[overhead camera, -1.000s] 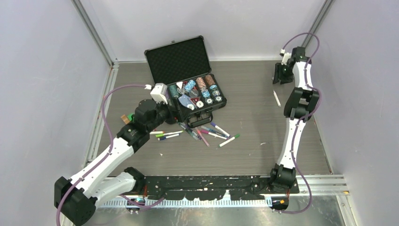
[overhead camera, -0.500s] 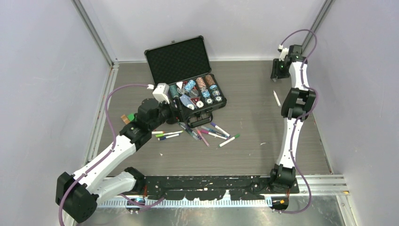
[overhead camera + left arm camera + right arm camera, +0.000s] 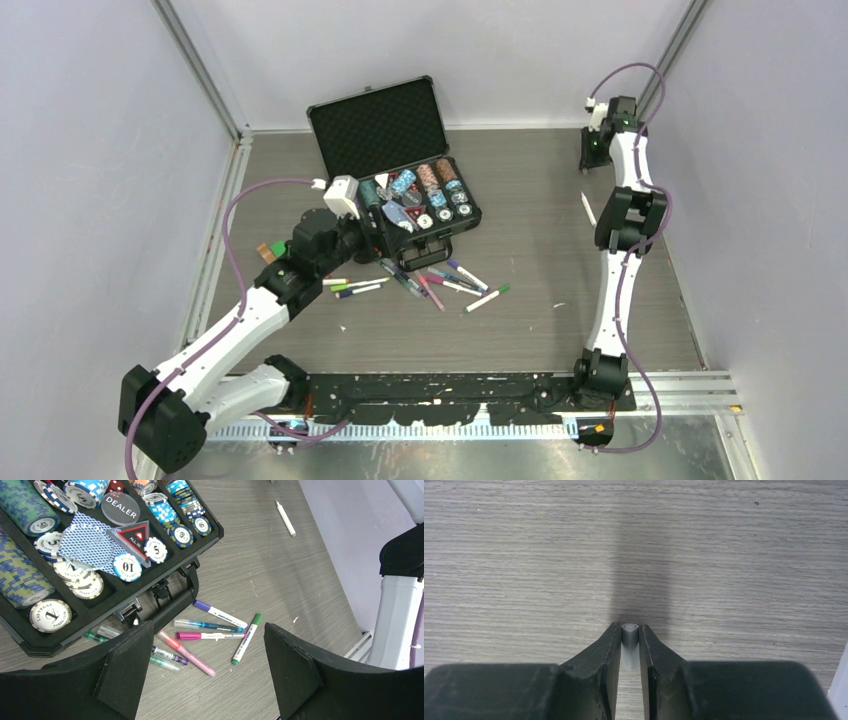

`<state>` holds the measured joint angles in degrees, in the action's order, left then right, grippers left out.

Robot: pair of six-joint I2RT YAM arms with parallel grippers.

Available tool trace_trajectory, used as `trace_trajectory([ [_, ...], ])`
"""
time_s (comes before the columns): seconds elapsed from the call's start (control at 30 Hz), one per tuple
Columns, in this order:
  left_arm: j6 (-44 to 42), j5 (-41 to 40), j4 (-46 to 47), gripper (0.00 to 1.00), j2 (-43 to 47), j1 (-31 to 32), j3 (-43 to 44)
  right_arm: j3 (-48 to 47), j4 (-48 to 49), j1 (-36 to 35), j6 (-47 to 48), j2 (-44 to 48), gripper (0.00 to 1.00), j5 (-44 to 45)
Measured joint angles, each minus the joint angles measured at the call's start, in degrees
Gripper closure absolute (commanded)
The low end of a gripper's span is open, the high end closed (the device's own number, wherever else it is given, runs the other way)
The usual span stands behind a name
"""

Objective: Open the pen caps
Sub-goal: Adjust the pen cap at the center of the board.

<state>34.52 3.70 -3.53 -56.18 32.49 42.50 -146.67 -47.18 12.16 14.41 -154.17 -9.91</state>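
Top external view: black case open with its lid raised, poker chips in rows in its tray. The left gripper sits at the case's near left corner, its jaws lost against the black. The pens lie strewn on the table just in front of the case. One white pen lies well apart, beside the right arm. The right gripper points down at the far right corner, its contents too small to tell. Left wrist view: fingers spread wide with nothing between them, the pens on the table beyond them, some tucked under the case handle. The case is cut off at top and left and holds chips and a dealer button. Right wrist view: jaws pressed onto a grey pen cap, its lower end hidden between them.
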Motion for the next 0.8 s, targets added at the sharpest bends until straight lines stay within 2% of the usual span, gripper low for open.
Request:
trace_trajectory([
  [0.27, 0.48, 0.0, 0.04, 0.18, 0.02, 0.0, 0.0, 3.21, 1.9, -0.9, 3.06, 1.44, 0.95, 1.73],
  [0.43, 1.09, 0.0, 0.04, 0.17, 0.17, 0.0, 0.0, 9.73, 3.13, -3.48, 3.93, 5.25, 0.99, 2.75],
  [0.57, 1.36, 0.0, 0.04, 0.18, 0.98, 0.0, 0.0, 15.8, 3.78, -8.85, 2.95, 8.79, 1.0, 3.5],
  [0.8, 1.7, -0.02, -0.13, 0.18, 4.02, 0.0, -0.57, 23.52, 7.54, -20.5, -4.2, 12.94, 1.0, 4.2],
])
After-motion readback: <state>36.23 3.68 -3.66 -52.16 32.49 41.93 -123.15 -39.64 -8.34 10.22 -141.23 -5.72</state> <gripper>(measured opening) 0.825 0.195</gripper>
